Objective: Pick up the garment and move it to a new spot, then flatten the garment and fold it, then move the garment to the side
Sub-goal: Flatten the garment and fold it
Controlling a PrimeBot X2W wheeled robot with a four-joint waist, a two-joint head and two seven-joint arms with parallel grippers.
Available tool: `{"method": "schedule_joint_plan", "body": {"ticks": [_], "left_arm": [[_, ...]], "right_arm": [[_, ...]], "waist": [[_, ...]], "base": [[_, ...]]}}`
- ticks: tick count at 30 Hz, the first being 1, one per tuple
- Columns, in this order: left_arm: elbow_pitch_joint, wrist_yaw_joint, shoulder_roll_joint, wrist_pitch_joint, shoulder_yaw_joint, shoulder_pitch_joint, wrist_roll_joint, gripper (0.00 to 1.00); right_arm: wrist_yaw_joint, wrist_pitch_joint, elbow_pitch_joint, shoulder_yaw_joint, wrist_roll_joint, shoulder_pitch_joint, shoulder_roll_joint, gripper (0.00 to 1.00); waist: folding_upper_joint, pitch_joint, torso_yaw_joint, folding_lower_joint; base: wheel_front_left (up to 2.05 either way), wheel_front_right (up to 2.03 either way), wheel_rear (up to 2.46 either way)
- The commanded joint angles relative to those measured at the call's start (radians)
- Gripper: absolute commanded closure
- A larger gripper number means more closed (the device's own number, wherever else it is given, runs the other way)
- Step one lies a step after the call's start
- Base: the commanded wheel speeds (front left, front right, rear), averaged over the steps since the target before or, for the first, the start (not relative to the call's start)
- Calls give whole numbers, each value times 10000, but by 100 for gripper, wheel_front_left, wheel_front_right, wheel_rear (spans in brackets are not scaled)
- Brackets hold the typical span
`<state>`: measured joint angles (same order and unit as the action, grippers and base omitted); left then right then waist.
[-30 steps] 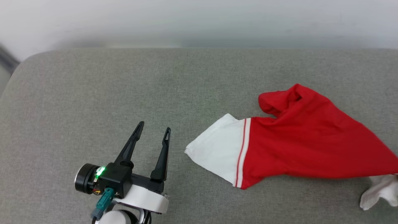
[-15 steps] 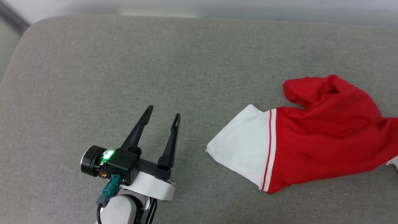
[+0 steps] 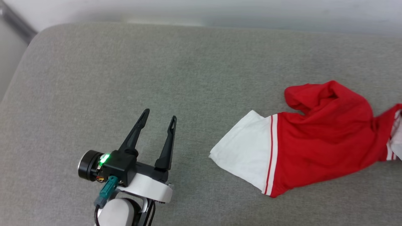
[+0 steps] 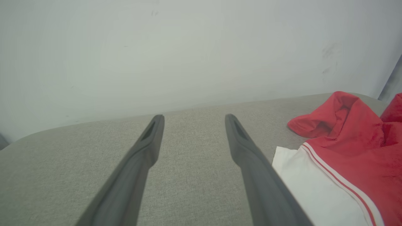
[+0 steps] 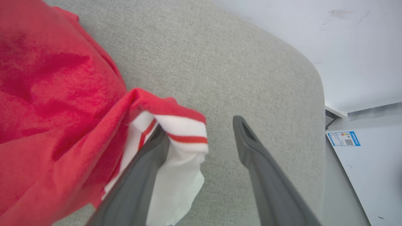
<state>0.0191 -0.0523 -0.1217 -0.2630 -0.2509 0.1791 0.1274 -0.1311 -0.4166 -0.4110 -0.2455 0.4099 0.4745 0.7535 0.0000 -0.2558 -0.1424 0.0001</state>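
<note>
Our left gripper (image 3: 159, 115) sits lower left in the head view, spread wide and empty. Our right gripper (image 5: 200, 125) is also spread and clamps nothing, though the striped sleeve hem (image 5: 185, 130) drapes over one fingertip. The garment (image 3: 314, 150) lies bunched at the right edge on the grey cushion (image 3: 157, 62). We judge it light, limp and grippy. Pinch a hem or shoulder seam.

Grey padded surface (image 3: 201, 78) sitting against a pale wall (image 4: 188, 47)
Its woven top is rounding off at the corners; beside one end, a blue-edged label (image 5: 343, 138) is lying on a white panel (image 5: 370, 179).
</note>
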Motion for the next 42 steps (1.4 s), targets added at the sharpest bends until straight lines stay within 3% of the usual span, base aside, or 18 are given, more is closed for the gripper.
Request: {"method": "schedule_joint_plan", "body": {"ticks": [1, 12, 22, 28, 30, 36, 42], "left_arm": [[-51, -3, -43, -26, 109, -156, 65, 0], [-381, 18, -112, -26, 550, -891, 210, 0], [-532, -23, -67, -26, 510, -1187, 204, 0], [-701, -140, -15, 233, 331, -1278, 390, 0], [-847, -220, -76, 901, 148, -1186, 485, 0], [-1256, -423, -524, 5073, -595, -910, 747, 0], [-1052, -324, -887, 7255, -770, -544, 622, 0]], "right_arm": [[7, 337, 121, -70, 75, 181, -60, 0], [7, 1616, 1976, 1397, -21, -1104, -1136, 0], [7, 2258, 4317, 3523, -568, -3421, -3047, 0], [7, 2569, 5220, 4025, -822, -4054, -3909, 0], [7, 2570, 5479, 4104, -925, -4217, -4069, 0], [7, 2425, 6048, 4181, -1049, -4226, -4314, 0], [7, 2461, 6110, 4016, -1169, -4096, -4443, 0]], "waist": [[0, 366, 319, -1], [0, 1270, 1413, -1], [0, 1443, 1744, -1], [0, 1334, 1878, -1], [0, 1228, 1906, -1], [0, 777, 2054, -1], [0, 342, 2297, -1]], "base": [[0, 0, 0], [0, 0, 0], [0, 0, 0], [0, 0, 0], [0, 0, 0], [0, 0, 0], [0, 0, 0]]}}
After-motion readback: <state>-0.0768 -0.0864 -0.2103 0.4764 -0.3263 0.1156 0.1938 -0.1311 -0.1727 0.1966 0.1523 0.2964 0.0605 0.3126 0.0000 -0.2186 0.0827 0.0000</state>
